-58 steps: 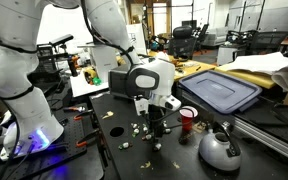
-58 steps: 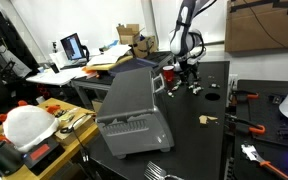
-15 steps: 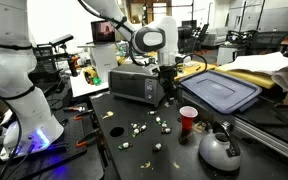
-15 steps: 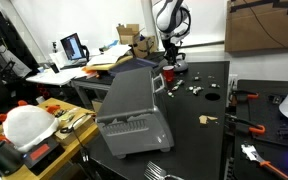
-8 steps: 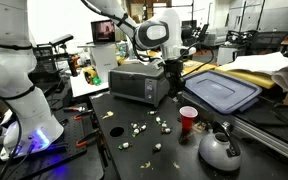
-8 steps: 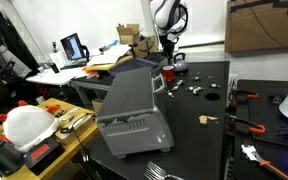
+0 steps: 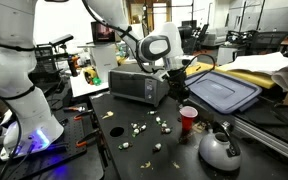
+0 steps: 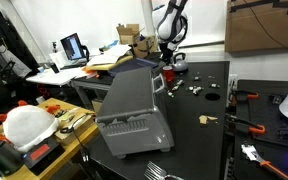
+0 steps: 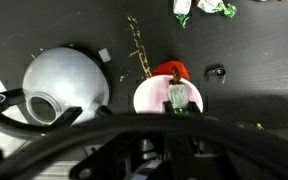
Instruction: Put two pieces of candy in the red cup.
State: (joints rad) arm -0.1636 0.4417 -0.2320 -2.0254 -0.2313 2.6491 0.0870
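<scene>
Wrist view: my end effector (image 9: 177,110) comes in from the bottom edge and hangs directly over the red cup (image 9: 156,98), whose white inside sits at frame centre. The fingers are clenched on one held candy (image 9: 177,97) (pale, with a greenish wrapper), poised above the cup's mouth. The grey kettle (image 9: 62,85) stands close beside the cup, to its left in the frame. Loose pieces of candy (image 9: 184,10) lie at the top edge. In an exterior view the red cup (image 7: 188,120) stands on the black bench (image 7: 84,150) right of centre. More candy is scattered to its left, and the kettle is at lower right.
</scene>
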